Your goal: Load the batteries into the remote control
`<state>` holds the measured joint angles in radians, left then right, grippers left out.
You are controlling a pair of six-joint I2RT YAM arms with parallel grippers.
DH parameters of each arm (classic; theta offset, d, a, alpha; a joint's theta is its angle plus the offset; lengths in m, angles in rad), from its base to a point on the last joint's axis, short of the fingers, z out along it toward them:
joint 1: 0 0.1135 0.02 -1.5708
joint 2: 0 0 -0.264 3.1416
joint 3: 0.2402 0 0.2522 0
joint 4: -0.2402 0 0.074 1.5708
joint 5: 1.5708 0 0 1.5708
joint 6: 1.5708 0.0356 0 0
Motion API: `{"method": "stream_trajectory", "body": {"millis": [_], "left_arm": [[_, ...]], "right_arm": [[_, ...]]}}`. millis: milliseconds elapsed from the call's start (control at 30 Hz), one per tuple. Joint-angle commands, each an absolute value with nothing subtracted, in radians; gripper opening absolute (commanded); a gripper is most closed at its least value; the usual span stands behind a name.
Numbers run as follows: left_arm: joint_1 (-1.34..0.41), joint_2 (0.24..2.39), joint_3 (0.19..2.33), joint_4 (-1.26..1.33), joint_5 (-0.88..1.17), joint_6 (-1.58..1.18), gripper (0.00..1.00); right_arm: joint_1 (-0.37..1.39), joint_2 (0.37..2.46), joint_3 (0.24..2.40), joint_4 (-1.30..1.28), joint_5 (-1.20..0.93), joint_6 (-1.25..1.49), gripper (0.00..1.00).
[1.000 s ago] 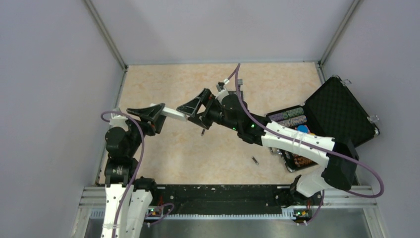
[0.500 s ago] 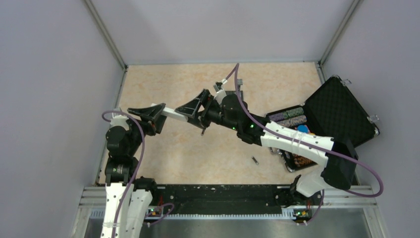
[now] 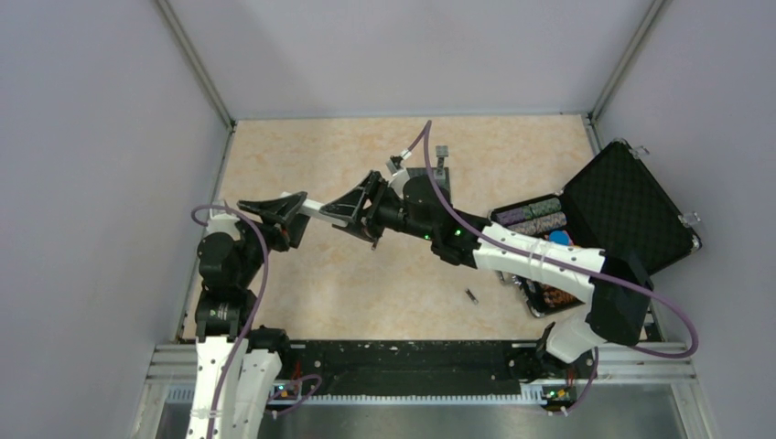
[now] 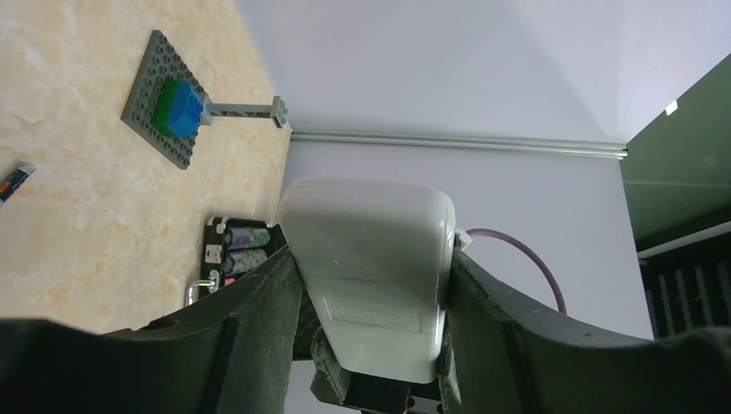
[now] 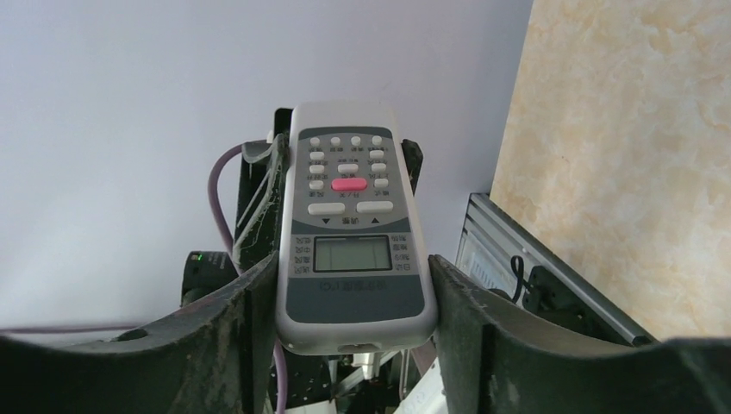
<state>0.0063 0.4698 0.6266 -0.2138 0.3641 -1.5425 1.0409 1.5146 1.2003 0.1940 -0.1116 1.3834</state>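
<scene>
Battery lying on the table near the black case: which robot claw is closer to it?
Right. The right gripper hangs behind the battery and to its left; the left gripper is farther left, at the other end of the remote they both hold.

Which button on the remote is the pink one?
The oval button in the middle of the remote control, right above the two big white buttons. Every other button is white or grey; it alone is pink.

Remote control (image 5: 353,228) white, grey panel, red button. Table (image 3: 311,155) beige marbled. Plate (image 4: 153,65) grey, block (image 4: 178,107) blue-green.
</scene>
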Motion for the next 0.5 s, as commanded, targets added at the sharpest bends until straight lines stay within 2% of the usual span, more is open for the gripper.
{"method": "stream_trajectory", "body": {"millis": [0,133,200,233,267,333,367,400,467], "left_arm": [[0.005,0.469,0.625,-0.160,0.383,-1.546,0.00],[0.005,0.464,0.625,-0.155,0.397,-1.535,0.00],[0.006,0.460,0.626,-0.158,0.409,-1.523,0.08],[0.006,0.458,0.626,-0.161,0.415,-1.515,0.15],[0.005,0.454,0.627,-0.168,0.421,-1.503,0.28],[0.006,0.446,0.638,-0.201,0.423,-1.471,0.59],[0.006,0.444,0.653,-0.232,0.421,-1.439,0.70],[0.006,0.444,0.676,-0.273,0.416,-1.403,0.78],[0.006,0.450,0.724,-0.382,0.389,-1.310,0.84]], "right_arm": [[1.052,1.506,1.240,0.254,-0.119,1.401,0.56],[1.050,1.502,1.234,0.250,-0.110,1.402,0.46],[1.050,1.498,1.234,0.245,-0.107,1.395,0.43],[1.050,1.498,1.237,0.236,-0.106,1.383,0.42],[1.049,1.496,1.244,0.224,-0.105,1.371,0.40],[1.046,1.488,1.246,0.201,-0.095,1.336,0.36],[1.044,1.482,1.244,0.188,-0.091,1.321,0.36],[1.041,1.474,1.241,0.176,-0.087,1.304,0.36],[1.030,1.452,1.230,0.145,-0.076,1.265,0.36]]}}
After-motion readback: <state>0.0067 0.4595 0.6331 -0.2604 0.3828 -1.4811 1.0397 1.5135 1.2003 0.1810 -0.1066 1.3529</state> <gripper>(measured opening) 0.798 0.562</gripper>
